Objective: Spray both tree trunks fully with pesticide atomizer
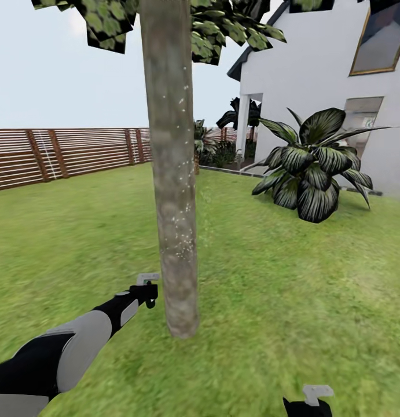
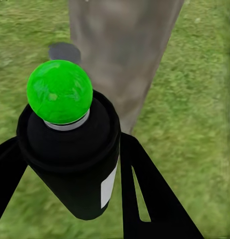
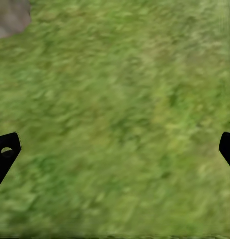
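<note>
Fence (image 1: 66,153) of brown horizontal wooden slats closes the lawn (image 1: 292,289) at 10 o'clock in the head view. Nearer, the left arm reaches in from 8 o'clock, its left gripper (image 1: 146,292) stopping just beside the straight mottled grey-brown tree trunk (image 1: 172,174), which rises at centre to a blocky green canopy cut off by the frame's top. Fine white specks dot the bark. From the head camera the gripper's load is too small to make out; the left wrist view shows it plainly: the black pesticide atomizer (image 2: 70,159) with its round bright-green cap, clamped between the two black fingers (image 2: 154,199), with the trunk (image 2: 124,50) straight ahead at 12 o'clock, close. At 2 o'clock in the head view a dark palm-like plant with striped leaves (image 1: 312,168) stands before the white house (image 1: 315,69). The right gripper (image 1: 312,399) sits cropped at 5 o'clock; the right wrist view shows its fingertips (image 3: 5,154) spread wide over blurred grass.
</note>
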Available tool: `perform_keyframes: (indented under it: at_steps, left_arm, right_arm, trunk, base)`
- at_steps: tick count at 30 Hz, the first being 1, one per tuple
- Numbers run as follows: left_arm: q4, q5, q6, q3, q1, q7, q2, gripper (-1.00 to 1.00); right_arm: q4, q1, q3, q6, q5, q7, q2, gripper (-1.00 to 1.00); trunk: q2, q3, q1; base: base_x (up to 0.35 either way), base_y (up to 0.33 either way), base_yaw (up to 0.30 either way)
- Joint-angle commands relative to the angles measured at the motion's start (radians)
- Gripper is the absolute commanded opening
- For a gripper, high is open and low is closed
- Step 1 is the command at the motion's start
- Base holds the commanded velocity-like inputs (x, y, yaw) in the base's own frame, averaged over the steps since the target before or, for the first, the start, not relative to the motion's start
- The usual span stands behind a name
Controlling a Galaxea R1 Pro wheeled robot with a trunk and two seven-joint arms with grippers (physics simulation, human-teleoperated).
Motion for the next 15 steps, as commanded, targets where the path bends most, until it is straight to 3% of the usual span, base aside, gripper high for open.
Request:
perform_keyframes:
  at_steps: [1, 8, 15]
  left_arm:
    - [0.000, -0.007, -0.003, 0.008, -0.001, -0.003, 0.000, -1.00]
    - [0.001, -0.007, -0.003, 0.007, -0.001, -0.003, -0.001, -1.00]
    - [0.001, -0.007, -0.003, 0.007, -0.001, -0.003, -0.001, -1.00]
  right_arm:
    - [0.005, -0.002, 0.006, -0.007, -0.011, 0.007, 0.000, 1.00]
    - [0.005, -0.002, 0.006, -0.007, -0.011, 0.007, 0.000, 1.00]
    - [0.005, -0.002, 0.006, -0.007, -0.011, 0.007, 0.000, 1.00]
  trunk:
    - [-0.001, -0.002, 0.000]
    - [-0.001, -0.002, 0.000]
    - [-0.001, -0.002, 0.000]
  base:
    - [-0.131, 0.350, -0.299]
    - [-0.162, 0.349, -0.191]
    - [-0.202, 0.343, -0.280]
